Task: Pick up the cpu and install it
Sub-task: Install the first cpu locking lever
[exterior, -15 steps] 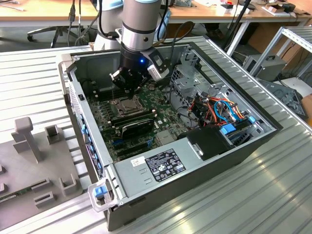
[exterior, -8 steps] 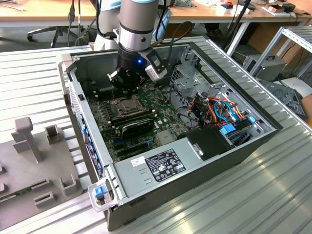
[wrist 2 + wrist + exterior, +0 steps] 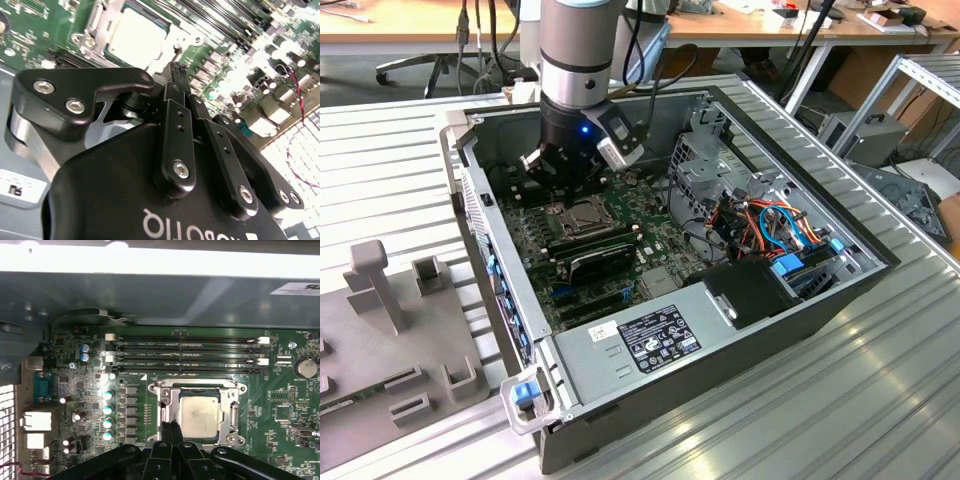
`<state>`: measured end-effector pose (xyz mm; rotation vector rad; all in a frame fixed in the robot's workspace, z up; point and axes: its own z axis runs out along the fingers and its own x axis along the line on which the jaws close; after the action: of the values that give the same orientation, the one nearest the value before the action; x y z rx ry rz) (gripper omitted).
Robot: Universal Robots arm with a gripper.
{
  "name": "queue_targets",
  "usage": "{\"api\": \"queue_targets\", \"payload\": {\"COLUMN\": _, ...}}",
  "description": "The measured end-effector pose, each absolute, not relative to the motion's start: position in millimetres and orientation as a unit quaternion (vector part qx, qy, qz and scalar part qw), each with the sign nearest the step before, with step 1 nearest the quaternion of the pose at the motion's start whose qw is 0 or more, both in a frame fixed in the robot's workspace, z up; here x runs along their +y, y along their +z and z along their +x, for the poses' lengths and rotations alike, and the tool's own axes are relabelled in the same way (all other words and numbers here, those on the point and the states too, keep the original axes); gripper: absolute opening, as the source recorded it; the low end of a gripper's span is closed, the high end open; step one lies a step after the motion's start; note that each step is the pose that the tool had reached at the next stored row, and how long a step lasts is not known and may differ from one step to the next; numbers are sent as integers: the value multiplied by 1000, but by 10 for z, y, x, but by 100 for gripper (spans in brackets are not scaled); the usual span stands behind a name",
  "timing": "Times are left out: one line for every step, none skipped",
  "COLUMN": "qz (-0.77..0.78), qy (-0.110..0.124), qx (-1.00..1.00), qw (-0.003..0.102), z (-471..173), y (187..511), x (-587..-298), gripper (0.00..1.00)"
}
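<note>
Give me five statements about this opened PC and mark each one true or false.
1. The cpu lies in the socket on the motherboard. True.
2. The gripper holds the cpu in the air. False: it is shut with nothing seen in it, at the socket's edge.
3. The computer case is closed with a lid. False: it lies open and the arm reaches in.
4. Orange and blue cables lie in the case toward the exterior view's right. True.
5. The grey fixture plate stands inside the case. False: it lies on the table outside, at the exterior view's left.
</note>
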<state>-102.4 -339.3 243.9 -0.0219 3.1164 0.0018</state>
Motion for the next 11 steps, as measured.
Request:
{"api": "queue_targets", "payload": {"qz": -7, "qy": 1, "qx": 1000, "qw": 13, "z": -1065, "y": 2438, "x": -3393, "gripper": 11}}
{"api": "queue_targets", "payload": {"qz": -7, "qy": 1, "qx": 1000, "qw": 14, "z": -1087, "y": 2437, "x": -3393, "gripper": 11}}
{"api": "queue_targets", "payload": {"qz": -7, "qy": 1, "qx": 1000, "qw": 14, "z": -1106, "y": 2437, "x": -3392, "gripper": 11}}
{"api": "queue_targets", "payload": {"qz": -7, "qy": 1, "qx": 1000, "qw": 15, "z": -1121, "y": 2437, "x": -3393, "gripper": 11}}
{"api": "queue_targets", "payload": {"qz": -7, "qy": 1, "qx": 1000, "qw": 15, "z": -1131, "y": 2436, "x": -3392, "gripper": 11}}
{"api": "queue_targets", "payload": {"qz": -7, "qy": 1, "qx": 1000, "qw": 15, "z": -1141, "y": 2436, "x": -3392, "gripper": 11}}
{"api": "queue_targets", "payload": {"qz": -7, "qy": 1, "qx": 1000, "qw": 15, "z": -1152, "y": 2436, "x": -3393, "gripper": 11}}
{"api": "queue_targets", "payload": {"qz": -7, "qy": 1, "qx": 1000, "qw": 15, "z": -1176, "y": 2436, "x": -3393, "gripper": 11}}
{"api": "queue_targets", "payload": {"qz": -7, "qy": 1, "qx": 1000, "qw": 15, "z": -1197, "y": 2435, "x": -3393, "gripper": 11}}
{"api": "queue_targets", "payload": {"qz": -7, "qy": 1, "qx": 1000, "qw": 16, "z": -1244, "y": 2435, "x": -3392, "gripper": 11}}
{"api": "queue_targets", "payload": {"qz": -7, "qy": 5, "qx": 1000, "qw": 18, "z": -1273, "y": 2435, "x": -3393, "gripper": 11}}
